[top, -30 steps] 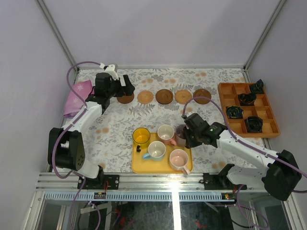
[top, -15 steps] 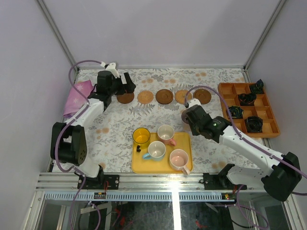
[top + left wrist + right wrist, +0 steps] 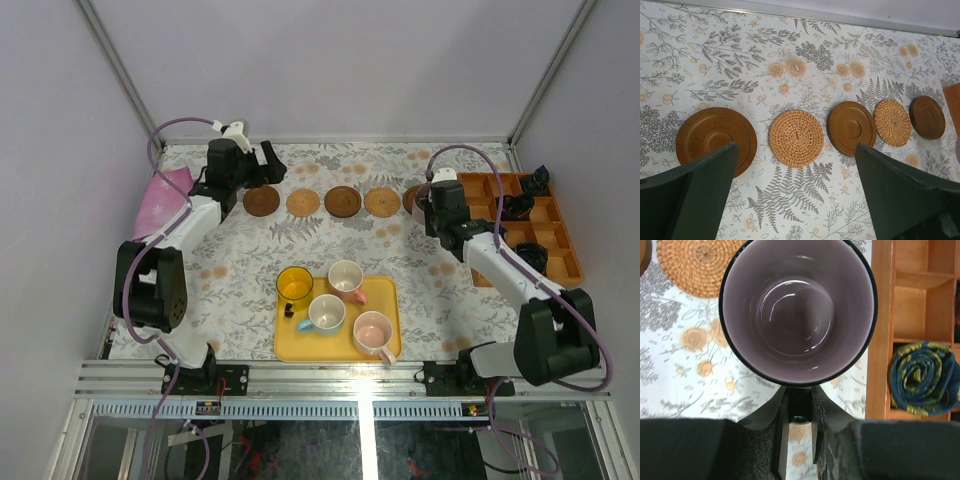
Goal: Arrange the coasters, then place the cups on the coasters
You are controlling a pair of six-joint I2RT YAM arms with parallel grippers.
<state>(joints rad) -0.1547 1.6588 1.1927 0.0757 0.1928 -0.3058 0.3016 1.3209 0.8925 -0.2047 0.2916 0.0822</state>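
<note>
Floral cloth covered the counter (image 3: pixel 230 270), and the five coasters (image 3: pixel 851 127) already lay in a row across the upper part of the top view, so I judged the arranging done and cup-placing under way. My right end effector (image 3: pixel 797 400) was closed narrowly on the purple-grey cup (image 3: pixel 797 310), apparently by its handle, upright at the row's right end between a woven coaster (image 3: pixel 697 262) and the orange compartment tray (image 3: pixel 880 315). Whether it rested on a coaster I could not tell. My left end effector (image 3: pixel 796 147) hung wide open and empty above the row's left end. Four cups (image 3: pixel 326 313) sat on the yellow tray (image 3: pixel 300 345). Next, I judged: centre, lower, release.
</note>
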